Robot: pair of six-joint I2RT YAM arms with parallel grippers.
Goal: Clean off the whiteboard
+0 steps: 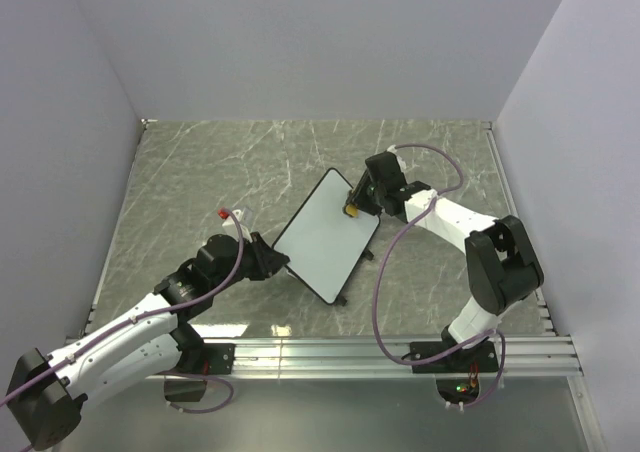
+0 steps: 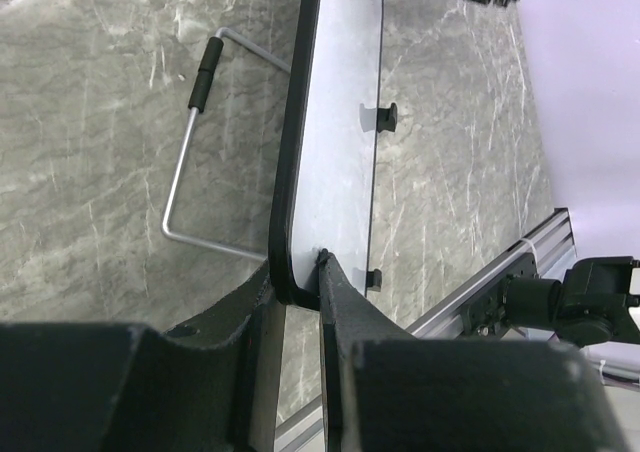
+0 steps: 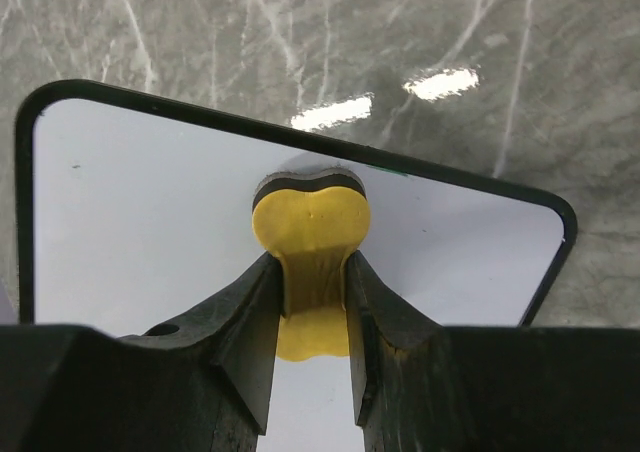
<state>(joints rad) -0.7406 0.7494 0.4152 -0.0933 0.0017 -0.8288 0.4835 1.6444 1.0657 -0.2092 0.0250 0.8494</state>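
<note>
Right gripper (image 3: 312,272), clamped on the yellow eraser (image 3: 310,212), presses its dark felt face to the whiteboard (image 1: 322,240) near the far edge. Left gripper (image 2: 300,277) pinches the near frame; we judge this steadies the board, mid-table (image 1: 190,172), against the wiping force.

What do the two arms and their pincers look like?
The left arm and right arm have white shells, black joints and black bases. A lilac cable loops along each. The left pincer and right pincer are black, each with two wedge-shaped fingers. A small red tag sits by the left wrist.
</note>
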